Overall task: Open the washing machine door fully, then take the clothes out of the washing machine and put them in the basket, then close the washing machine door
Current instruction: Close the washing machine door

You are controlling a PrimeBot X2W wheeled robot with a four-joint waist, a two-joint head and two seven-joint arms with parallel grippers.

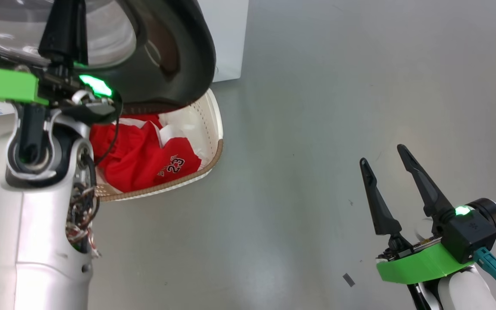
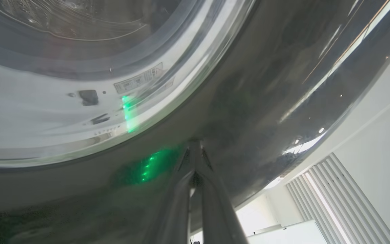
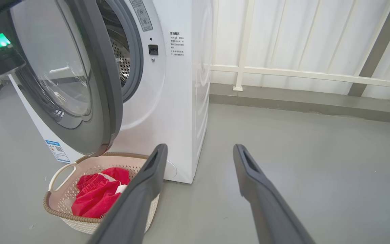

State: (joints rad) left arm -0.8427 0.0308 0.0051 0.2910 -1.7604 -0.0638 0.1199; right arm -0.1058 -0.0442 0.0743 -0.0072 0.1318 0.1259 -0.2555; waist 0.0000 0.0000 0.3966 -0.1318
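Your left pincer [image 2: 195, 149], pressed together, tips against the washing machine door [image 2: 266, 101] rim; right pincer [image 1: 381, 155] spread; clothes [image 1: 136, 163] in basket [image 1: 215, 129].

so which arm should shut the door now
Left. The left fingers, shut, touch the black rim of the door, and the clothes lie in the basket. The right fingers hang open over the floor, away from the door.

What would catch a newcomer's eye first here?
The bright red and white clothes heaped in the cream perforated plastic basket on the grey floor. Just above hangs the big round black-rimmed glass washing machine door, partly open, with the left gripper shut, tips against its rim; the right gripper is open.
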